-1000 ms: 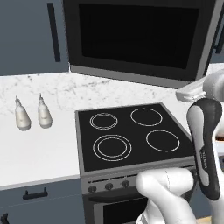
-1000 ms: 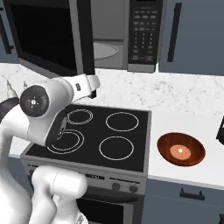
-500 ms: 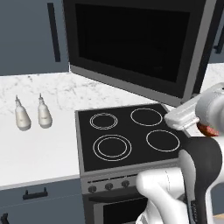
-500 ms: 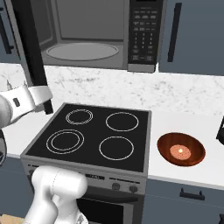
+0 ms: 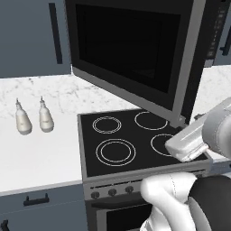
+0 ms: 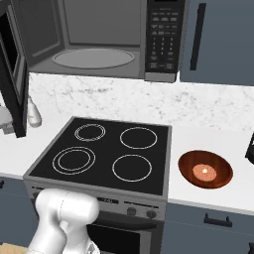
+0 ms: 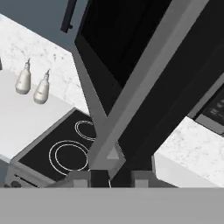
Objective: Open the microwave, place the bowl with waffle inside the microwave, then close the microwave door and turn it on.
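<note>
The claw (image 7: 111, 175) sits at the bottom corner of the door (image 5: 135, 54), its tips on both sides of the edge, gripping it. The door stands swung out over the stove (image 6: 106, 154). The bowl (image 6: 205, 169) with the waffle (image 6: 205, 172) rests on the table (image 6: 218, 134) right of the stove. Behind, the microwave (image 6: 99, 39) is open.

I counted one microwave (image 6: 99, 39), one stove (image 6: 106, 154) with four rings, two pale bottles (image 5: 31, 118) on the counter, one bowl (image 6: 205, 168), and one waffle (image 6: 204, 172).
</note>
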